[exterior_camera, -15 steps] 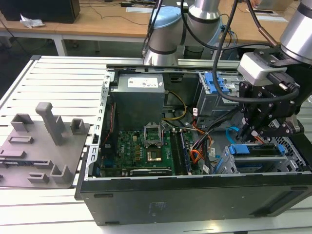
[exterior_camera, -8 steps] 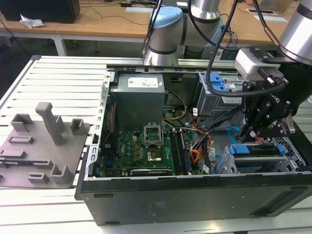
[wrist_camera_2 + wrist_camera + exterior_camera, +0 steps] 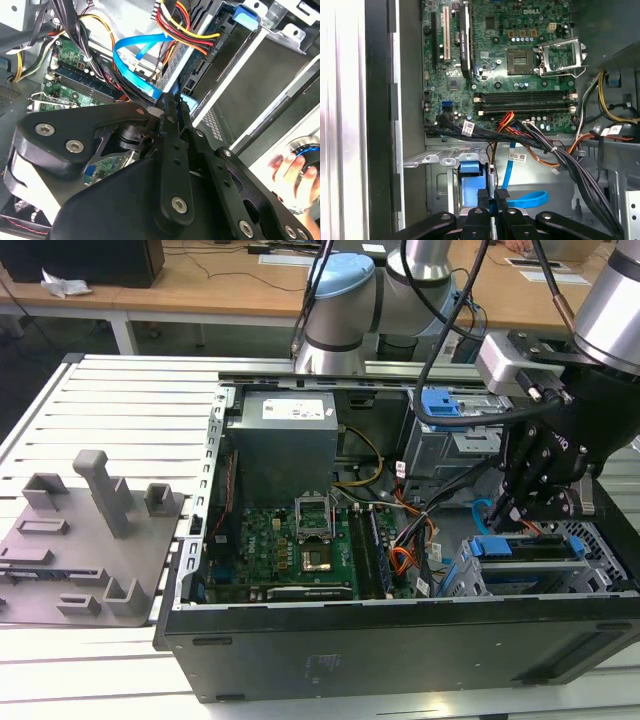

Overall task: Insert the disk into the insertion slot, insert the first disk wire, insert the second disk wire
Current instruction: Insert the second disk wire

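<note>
Here, in the exterior view, the black gripper [image 3: 512, 508] hangs low over the grey perforated sheet-metal insertion slot [image 3: 478, 578], where the silver disk in its bright blue plastic carrier [image 3: 522, 547] appears already seated. In the second wrist view, the fingertips [image 3: 172, 104] are pinched narrow on the thin, flat light-blue second disk wire [image 3: 131, 64] near its plug. In the first wrist view that cable [image 3: 527, 199] loops beside the blue carrier [image 3: 471, 186]; judging by this, the wiring remains unfinished.

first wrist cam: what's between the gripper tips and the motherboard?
In the first wrist view, the light-blue data cable runs up from the gripper, then a black cable bundle with orange-red wires crosses before the motherboard.
</note>
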Motion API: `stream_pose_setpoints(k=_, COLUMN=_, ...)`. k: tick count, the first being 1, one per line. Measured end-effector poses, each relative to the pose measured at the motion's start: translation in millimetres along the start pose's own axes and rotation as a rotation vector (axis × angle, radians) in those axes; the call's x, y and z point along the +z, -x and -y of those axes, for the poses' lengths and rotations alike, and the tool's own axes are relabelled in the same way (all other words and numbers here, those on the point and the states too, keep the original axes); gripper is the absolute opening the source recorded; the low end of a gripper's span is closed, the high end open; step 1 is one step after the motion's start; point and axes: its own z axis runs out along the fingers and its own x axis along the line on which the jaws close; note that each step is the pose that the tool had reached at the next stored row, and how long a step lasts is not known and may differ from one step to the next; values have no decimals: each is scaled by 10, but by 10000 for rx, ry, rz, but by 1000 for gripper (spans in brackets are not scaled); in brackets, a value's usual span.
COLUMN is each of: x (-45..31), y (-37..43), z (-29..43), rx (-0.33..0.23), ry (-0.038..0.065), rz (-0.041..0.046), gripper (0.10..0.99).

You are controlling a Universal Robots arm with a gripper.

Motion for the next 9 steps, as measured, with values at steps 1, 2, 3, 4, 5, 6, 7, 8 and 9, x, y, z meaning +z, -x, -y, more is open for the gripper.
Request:
stream_pose_setpoints(k=1, x=0, y=0, z=1, rx=27, ry=1, rz=1, gripper=161)
stream_pose_setpoints(k=2, x=0, y=0, z=1, rx=30, ry=1, rz=1, gripper=161)
stream_pose_setpoints(k=3, x=-1, y=0, z=1, rx=31, ry=1, rz=0, gripper=161)
stream_pose_setpoints(k=4, x=0, y=0, z=1, rx=31, ry=1, rz=1, gripper=161)
stream_pose_setpoints(k=5, x=0, y=0, z=1, rx=31, ry=1, rz=1, gripper=161)
stream_pose_setpoints(k=6, x=0, y=0, z=2, rx=31, ry=1, rz=1, gripper=161)
stream_pose_setpoints(k=7, x=-1, y=0, z=9, rx=27, ry=0, rz=1, gripper=161)
stream_pose_setpoints(k=8, x=-1, y=0, z=22, rx=28, ry=0, rz=0, gripper=161)
stream_pose_setpoints(k=9, x=-3, y=2, z=42, rx=31, ry=0, rz=-2, gripper=161)
